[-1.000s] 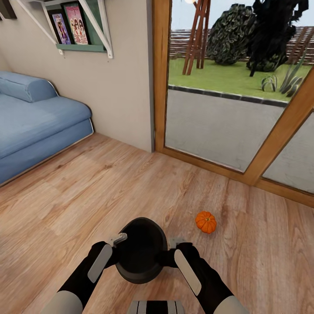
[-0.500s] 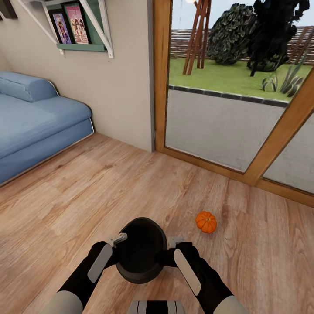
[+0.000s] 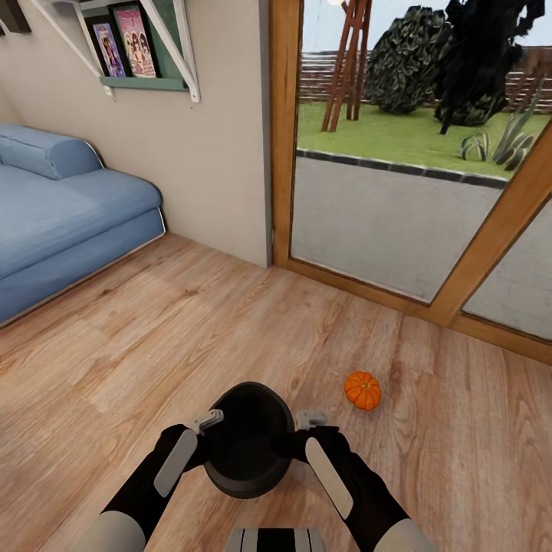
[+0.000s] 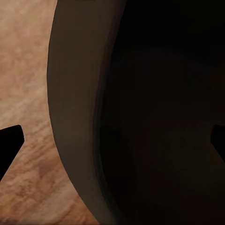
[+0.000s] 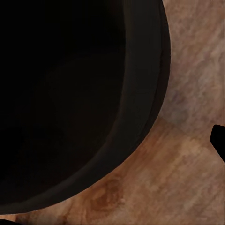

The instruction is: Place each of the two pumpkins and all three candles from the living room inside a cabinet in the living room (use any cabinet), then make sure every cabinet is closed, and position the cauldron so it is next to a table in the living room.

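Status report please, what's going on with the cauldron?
Left gripper and right gripper flank the black cauldron, grip unclear. One pumpkin on floor beside it. No table visible.

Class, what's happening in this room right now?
A robot has a black cauldron between its two grippers, the left gripper at one side of the rim and the right gripper at the other, over a wooden floor. One pumpkin lies on the floor to the cauldron's right, apart from it.

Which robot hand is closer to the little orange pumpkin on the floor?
The right hand. It is beside the small orange ribbed pumpkin; the left hand is across the black round cauldron.
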